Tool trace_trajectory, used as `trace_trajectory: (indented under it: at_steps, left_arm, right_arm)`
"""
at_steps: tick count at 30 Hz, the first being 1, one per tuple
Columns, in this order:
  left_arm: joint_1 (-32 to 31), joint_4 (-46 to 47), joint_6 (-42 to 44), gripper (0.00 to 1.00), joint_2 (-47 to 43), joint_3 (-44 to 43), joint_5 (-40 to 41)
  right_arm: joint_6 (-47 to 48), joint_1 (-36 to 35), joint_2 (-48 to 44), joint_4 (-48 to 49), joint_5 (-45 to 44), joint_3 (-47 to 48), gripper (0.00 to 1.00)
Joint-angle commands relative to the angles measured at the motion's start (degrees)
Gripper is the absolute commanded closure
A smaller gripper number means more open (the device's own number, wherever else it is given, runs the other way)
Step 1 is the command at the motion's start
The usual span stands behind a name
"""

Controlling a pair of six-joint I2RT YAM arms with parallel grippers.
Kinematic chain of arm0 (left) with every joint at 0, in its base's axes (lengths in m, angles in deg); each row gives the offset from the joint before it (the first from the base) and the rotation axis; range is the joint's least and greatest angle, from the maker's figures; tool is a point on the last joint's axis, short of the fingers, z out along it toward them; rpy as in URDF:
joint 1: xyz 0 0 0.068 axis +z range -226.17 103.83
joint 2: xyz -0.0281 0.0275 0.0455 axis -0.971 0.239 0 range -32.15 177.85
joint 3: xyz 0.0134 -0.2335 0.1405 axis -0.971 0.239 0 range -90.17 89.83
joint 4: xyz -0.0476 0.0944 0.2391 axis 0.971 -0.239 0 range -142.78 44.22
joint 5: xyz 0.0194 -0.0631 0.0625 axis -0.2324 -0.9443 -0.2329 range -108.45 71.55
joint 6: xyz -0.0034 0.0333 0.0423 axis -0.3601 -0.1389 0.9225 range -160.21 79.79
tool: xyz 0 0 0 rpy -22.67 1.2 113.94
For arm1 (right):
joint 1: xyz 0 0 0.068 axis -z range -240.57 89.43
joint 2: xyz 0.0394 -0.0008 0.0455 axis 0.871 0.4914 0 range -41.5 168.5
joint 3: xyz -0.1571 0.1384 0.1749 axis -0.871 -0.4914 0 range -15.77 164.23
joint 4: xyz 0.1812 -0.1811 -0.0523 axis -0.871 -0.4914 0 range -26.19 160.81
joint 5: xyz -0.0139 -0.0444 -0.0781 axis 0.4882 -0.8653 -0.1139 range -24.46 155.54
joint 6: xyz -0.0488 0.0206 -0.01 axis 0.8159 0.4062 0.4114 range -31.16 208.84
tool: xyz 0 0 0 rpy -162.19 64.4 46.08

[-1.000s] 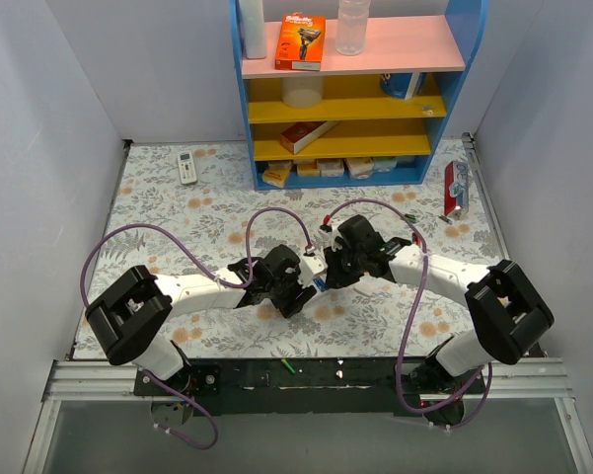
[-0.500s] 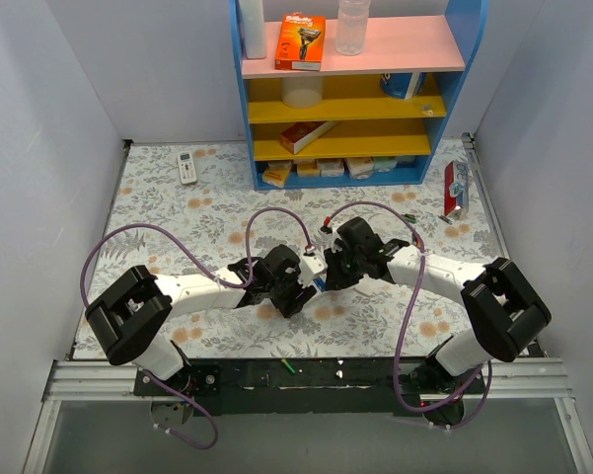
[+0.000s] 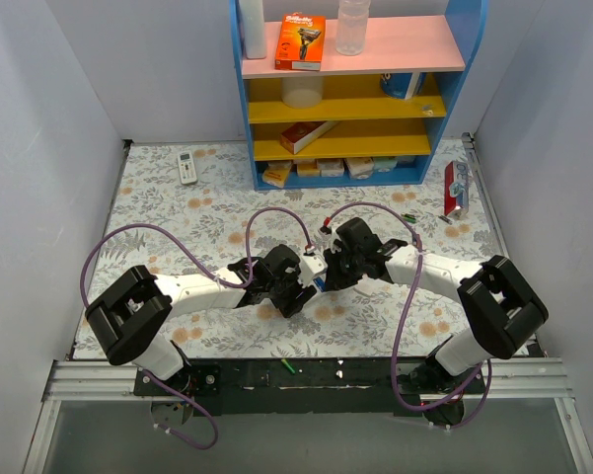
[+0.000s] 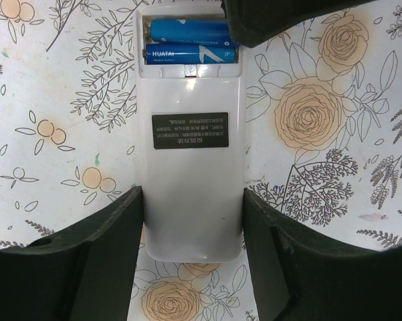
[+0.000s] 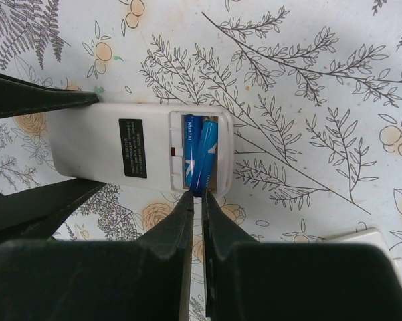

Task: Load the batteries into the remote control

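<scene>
The remote control (image 4: pixel 190 167) lies back up on the flowered table, and my left gripper (image 4: pixel 192 195) is shut on its lower sides. Its open recess holds two blue batteries (image 4: pixel 187 41) side by side. In the right wrist view the remote control (image 5: pixel 120 150) lies crosswise, with the batteries (image 5: pixel 201 150) at its right end; the nearer one sits slightly askew. My right gripper (image 5: pixel 195 197) is shut with only a slit between its jaws. Its tips rest at the recess edge, against that battery's end. From above, both grippers (image 3: pixel 316 276) meet mid-table.
A white flat piece (image 5: pixel 364 241) lies on the table right of my right gripper. A blue shelf unit (image 3: pixel 355 158) stands at the back. An all-white remote (image 3: pixel 186 166) lies back left, a red pack (image 3: pixel 455 188) back right. A green cell (image 3: pixel 289 366) lies on the front rail.
My right gripper's jaws have drawn closer together and the right arm has edged slightly down toward the remote control. The left arm and the remote control have not moved.
</scene>
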State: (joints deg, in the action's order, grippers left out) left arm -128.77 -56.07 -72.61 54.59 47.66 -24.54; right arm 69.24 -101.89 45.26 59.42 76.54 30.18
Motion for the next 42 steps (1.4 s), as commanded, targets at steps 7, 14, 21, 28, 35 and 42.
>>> trace_trajectory:
  at_steps: [7,14,21,28,35,42]
  left_arm:
    - [0.22,-0.97,0.32,0.66,0.18,-1.42,-3.32]
    - [0.22,-1.14,0.32,0.66,0.18,-1.42,-3.93]
    - [0.22,-1.23,0.32,0.66,0.27,-1.60,-4.28]
    - [0.22,-1.14,0.32,0.65,0.10,-1.51,-3.67]
    - [0.22,-1.49,0.94,0.61,0.45,-1.33,-2.44]
    - [0.22,-1.84,2.17,0.57,0.45,-1.07,-2.96]
  right_arm:
    - [-0.10,0.10,2.18,3.93,-3.27,0.36,0.90]
    - [0.87,0.01,4.12,4.10,-4.50,0.89,0.93]
    - [1.58,-1.30,6.48,1.65,-6.78,2.99,0.94]
    - [1.40,-2.98,7.81,-2.05,-10.65,4.76,0.94]
    - [3.68,-2.89,0.70,-3.01,-9.59,8.09,0.87]
    - [5.01,1.32,-6.15,-10.92,-14.69,9.51,0.62]
